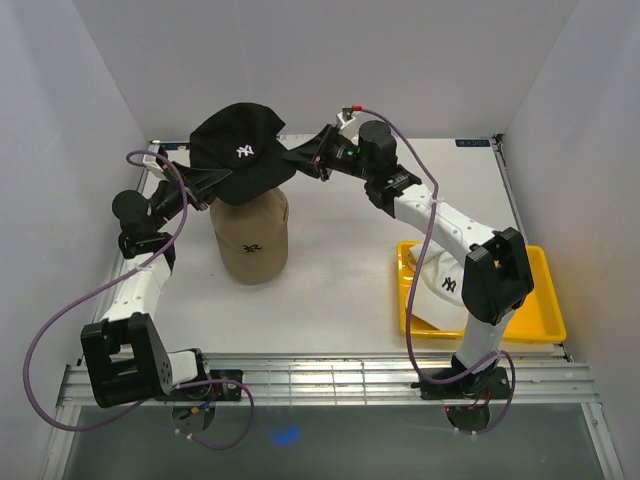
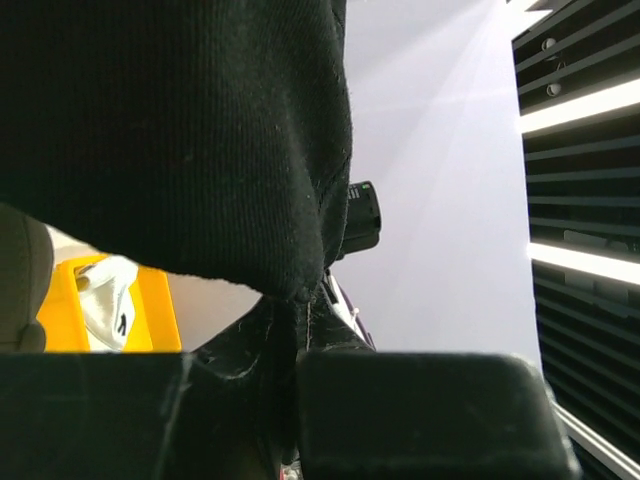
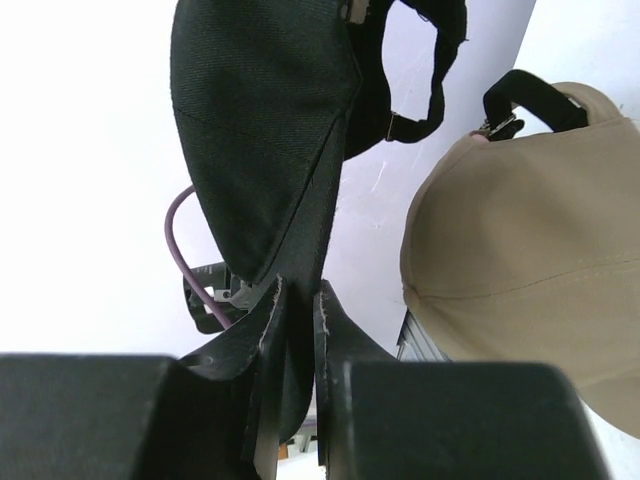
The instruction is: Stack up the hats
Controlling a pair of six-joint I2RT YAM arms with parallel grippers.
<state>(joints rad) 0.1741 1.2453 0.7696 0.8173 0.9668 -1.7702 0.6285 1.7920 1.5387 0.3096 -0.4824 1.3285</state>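
Pincers both pinched shut on cloth: left pincer [image 1: 214, 182] on the left side of the front of the black fabric baseball cap with white logo [image 1: 240, 148], right pincer [image 1: 300, 160] on what looks like its brim. Holds that cap stretched between the two arms, in the air, directly over the tan fabric baseball cap with dark logo [image 1: 252, 240], which sits crown up on the white table [image 1: 340, 290]. Touching or just clear of it: cannot tell. Cannot tell either what fills the tall tan crown from beneath.

Risks from here, as a judgement:
- **Slipping:** only thin nips of fabric at both ends, so liable to slip out of one pincer and leave the black cap dangling from the other.
- **Uneven letting-go:** likely to drop it tilted, off to one side of the tan crown, then sliding down to the table.
- **Pressing too far or off-centre:** apt to shove or topple the tan cap, with nothing visible bracing it.
- **Too much pull between the arms:** apt to flatten the black crown and spoil a clean seating over the one below.

Yellow plastic tray [image 1: 545, 300] at the right, beside the right arm: holds the white fabric baseball cap with dark logo [image 1: 440, 283], partly hidden behind that arm, not yet stacked. Nothing else made out in it. No pink cap seen in any view.
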